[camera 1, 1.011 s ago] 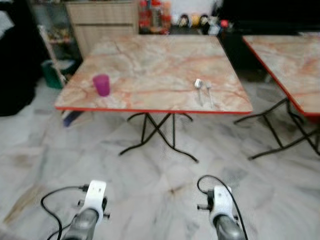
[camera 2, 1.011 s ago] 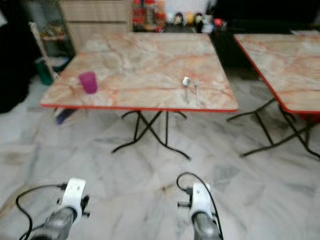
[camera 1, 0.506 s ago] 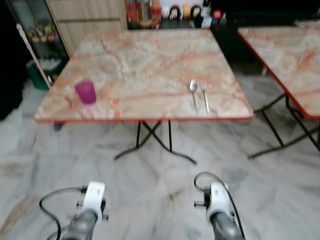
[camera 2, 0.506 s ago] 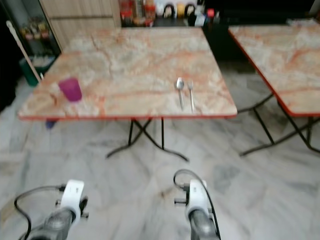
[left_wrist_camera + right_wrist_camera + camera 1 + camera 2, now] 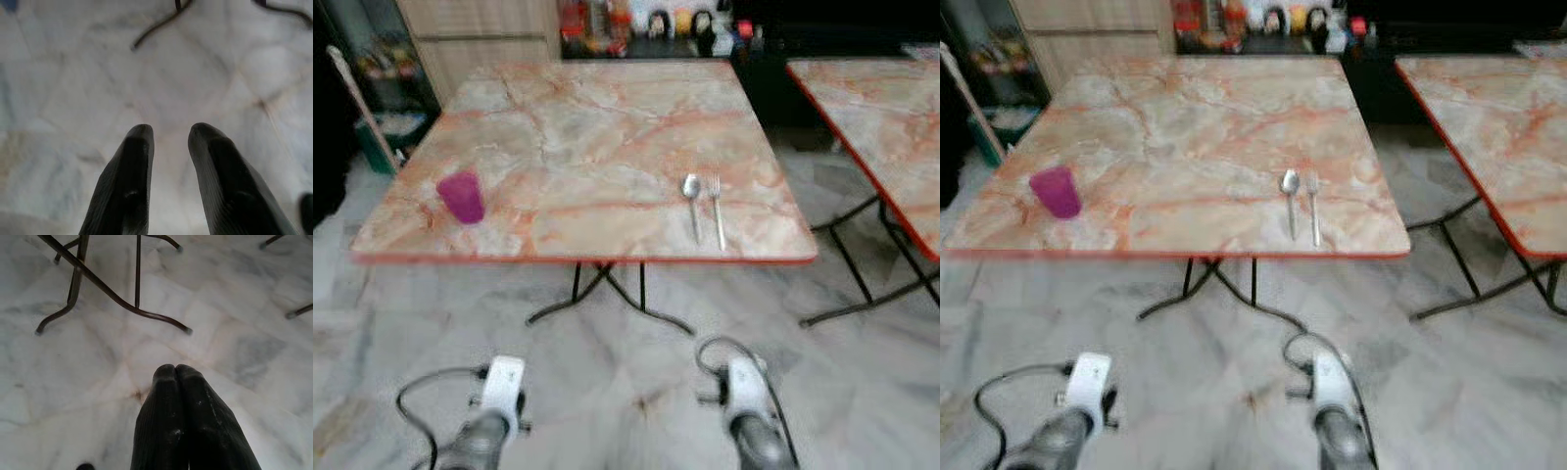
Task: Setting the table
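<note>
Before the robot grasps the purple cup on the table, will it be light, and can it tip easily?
The purple cup looks like small thin plastic, so it is probably light. It stands upright near the front edge of the table, and the blurred view hides whether it holds anything; a sideways push could well tip or slide it. Its smooth wall may slip between pincer fingers.

1 cup [image 5: 462,197], spoon [image 5: 691,193], fork [image 5: 716,199]; 2 tables [image 5: 607,117]

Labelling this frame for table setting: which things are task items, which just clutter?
Task items: purple cup, spoon, fork, near marble-top table.

Just around: second table, bottles and jars behind, wooden cabinet, green bin.
</note>
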Controlling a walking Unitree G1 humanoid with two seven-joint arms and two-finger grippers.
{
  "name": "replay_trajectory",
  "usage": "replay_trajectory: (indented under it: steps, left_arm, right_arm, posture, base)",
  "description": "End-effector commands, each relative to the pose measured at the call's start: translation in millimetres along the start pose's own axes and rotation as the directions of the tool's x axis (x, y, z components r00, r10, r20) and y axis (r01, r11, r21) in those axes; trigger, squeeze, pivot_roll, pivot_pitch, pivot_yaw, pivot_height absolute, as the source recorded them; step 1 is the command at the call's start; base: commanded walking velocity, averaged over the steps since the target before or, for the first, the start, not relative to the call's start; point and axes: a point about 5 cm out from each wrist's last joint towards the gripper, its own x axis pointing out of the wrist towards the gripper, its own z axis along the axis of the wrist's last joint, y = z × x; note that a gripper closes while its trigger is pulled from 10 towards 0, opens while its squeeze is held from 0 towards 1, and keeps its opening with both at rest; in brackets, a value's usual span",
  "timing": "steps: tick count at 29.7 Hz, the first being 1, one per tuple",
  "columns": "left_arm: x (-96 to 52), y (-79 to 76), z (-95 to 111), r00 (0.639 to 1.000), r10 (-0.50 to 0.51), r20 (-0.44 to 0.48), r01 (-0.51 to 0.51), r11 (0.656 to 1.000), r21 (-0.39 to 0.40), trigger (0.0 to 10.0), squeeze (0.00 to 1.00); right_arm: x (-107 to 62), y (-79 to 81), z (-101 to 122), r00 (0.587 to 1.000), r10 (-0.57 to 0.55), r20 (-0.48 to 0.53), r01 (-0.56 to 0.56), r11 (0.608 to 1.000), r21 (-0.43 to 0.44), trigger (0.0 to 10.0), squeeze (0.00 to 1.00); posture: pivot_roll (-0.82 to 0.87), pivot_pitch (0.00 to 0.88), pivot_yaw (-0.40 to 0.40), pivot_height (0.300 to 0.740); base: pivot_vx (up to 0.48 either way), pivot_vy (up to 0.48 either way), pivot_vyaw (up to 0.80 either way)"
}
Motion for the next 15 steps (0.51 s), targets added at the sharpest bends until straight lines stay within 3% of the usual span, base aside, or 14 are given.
replay_trajectory:
  steps: [1, 15]
  left_arm:
    - [-1.0, -5.9, -5, 1.0, -0.013, -0.02, 0.013, 1.0, 0.005, 10.0, 0.0]
    - [-2.8, -9.6, -12, 0.999, -0.018, -0.045, 0.019, 1.0, 0.001, 10.0, 0.0]
  right_arm:
    - [-1.4, -6.9, 0, 1.0, 0.005, 0.027, -0.003, 0.998, -0.07, 10.0, 0.0]
    - [-3.5, 9.1, 33, 0.947, 0.173, 0.271, -0.116, 0.97, -0.212, 10.0, 0.0]
  posture:
    - [0.02, 0.099, 0.014, 0.74]
    - [0.0, 0.11, -0.003, 0.74]
  base:
    - [0.345, 0.0, 0.0]
    - [0.025, 0.0, 0.0]
